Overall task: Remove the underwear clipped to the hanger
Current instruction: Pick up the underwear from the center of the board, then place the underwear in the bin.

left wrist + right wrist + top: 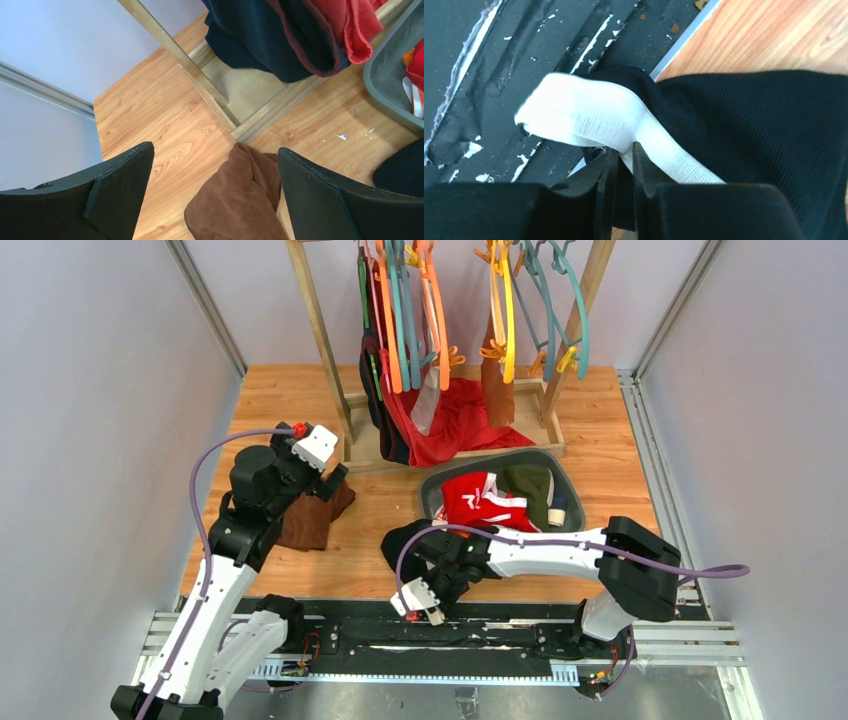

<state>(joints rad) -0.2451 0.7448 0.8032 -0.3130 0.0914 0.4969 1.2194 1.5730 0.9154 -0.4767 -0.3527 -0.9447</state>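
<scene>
My right gripper [428, 610] is shut on the white waistband [584, 115] of the black briefs [764, 125]. It holds them low at the near table edge, over the black rail. The briefs trail back onto the wood [403, 540]. In the right wrist view the gripper [624, 150] pinches the band between nearly closed jaws. My left gripper [333, 480] is open and empty, above a dark brown cloth [240, 200] lying on the table. The rack's coloured hangers [410, 310] still carry a pale beige piece [428, 400], a brown piece [497, 390] and dark cloth [375, 390]. Red briefs with white trim [480, 502] lie in the grey bin [435, 485].
A large red cloth [460, 425] hangs into the wooden rack base [360, 445]. The rack's post [175, 50] stands just ahead of my left gripper [215, 155]. A dark green cloth [530, 485] lies in the bin. Grey walls close in on both sides.
</scene>
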